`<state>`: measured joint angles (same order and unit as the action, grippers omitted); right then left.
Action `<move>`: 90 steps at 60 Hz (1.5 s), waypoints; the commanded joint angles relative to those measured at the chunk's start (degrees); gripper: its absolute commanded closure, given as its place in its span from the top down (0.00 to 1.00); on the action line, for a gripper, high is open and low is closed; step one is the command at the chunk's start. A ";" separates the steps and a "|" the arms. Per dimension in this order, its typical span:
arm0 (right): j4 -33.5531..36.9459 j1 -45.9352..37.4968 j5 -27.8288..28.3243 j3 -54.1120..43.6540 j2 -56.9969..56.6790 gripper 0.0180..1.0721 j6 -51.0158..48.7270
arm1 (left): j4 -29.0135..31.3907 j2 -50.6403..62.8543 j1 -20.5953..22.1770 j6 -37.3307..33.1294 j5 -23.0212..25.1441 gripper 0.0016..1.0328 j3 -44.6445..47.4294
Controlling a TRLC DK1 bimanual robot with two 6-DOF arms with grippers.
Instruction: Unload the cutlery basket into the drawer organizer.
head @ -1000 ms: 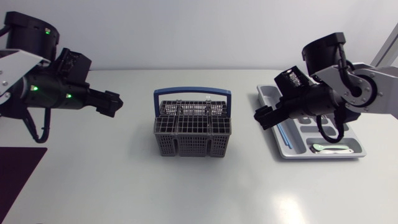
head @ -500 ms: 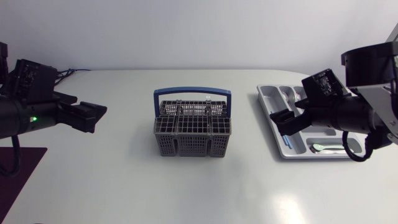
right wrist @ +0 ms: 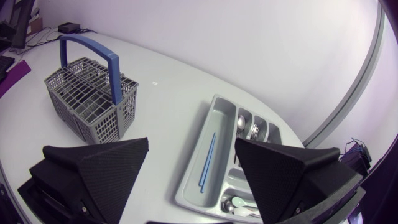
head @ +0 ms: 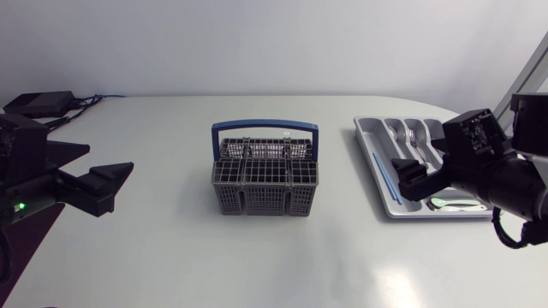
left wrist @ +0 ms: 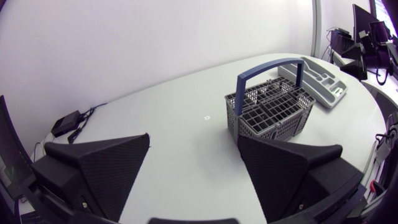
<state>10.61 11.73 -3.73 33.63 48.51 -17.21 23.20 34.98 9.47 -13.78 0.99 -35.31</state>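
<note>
The grey cutlery basket (head: 265, 181) with a blue handle stands upright at the table's middle; I cannot make out what lies in it. The grey drawer organizer (head: 368, 145) lies at the right, holding a blue stick (head: 387, 181), metal cutlery (head: 411, 133) and a pale utensil (head: 454, 204). My left gripper (head: 107, 184) hangs open, well left of the basket. My right gripper (head: 409, 178) hangs open over the organizer's near left part. In the left wrist view the basket (left wrist: 270, 112) and organizer (left wrist: 317, 74) lie far ahead of the empty gripper (left wrist: 193, 168). The right wrist view shows the basket (right wrist: 90, 99) and organizer (right wrist: 200, 146) ahead of its empty gripper (right wrist: 193, 174).
A small black box (head: 38, 103) with cables sits at the table's far left corner, also seen as the black box (left wrist: 65, 123) in the left wrist view. White tabletop lies bare between basket and organizer and in front of both.
Both arms have drawn back from the middle: the left gripper moved left and nearer, away from the basket; the right gripper moved right and nearer, over the organizer. Both stayed open.
</note>
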 commanded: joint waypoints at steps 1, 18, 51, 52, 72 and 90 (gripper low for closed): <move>-1.73 -1.09 -1.02 -2.60 -2.54 0.95 -1.33 | -1.58 -2.90 -0.60 -1.25 0.06 0.95 2.70; -3.76 -3.99 -1.02 -6.47 -8.61 0.95 -2.39 | -2.55 -9.05 -1.21 -1.95 0.06 0.95 7.27; -6.66 -5.95 -1.90 -15.91 -24.10 0.95 -0.96 | -8.75 -22.59 -3.77 -1.05 -0.08 0.95 18.51; -6.74 -6.07 -1.78 -16.28 -24.61 0.95 -0.58 | -9.05 -22.84 -3.89 -0.74 -0.10 0.95 18.85; -8.28 -8.32 0.41 -23.18 -34.12 0.95 6.50 | -14.68 -27.67 -6.11 5.04 -0.46 0.95 25.40; -9.70 -10.39 2.43 -29.53 -42.87 0.95 13.01 | -19.86 -32.12 -8.16 10.35 -0.78 0.95 31.43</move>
<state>1.96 2.04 -1.65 6.81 7.88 -7.62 5.10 4.19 2.13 -6.15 0.71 -6.39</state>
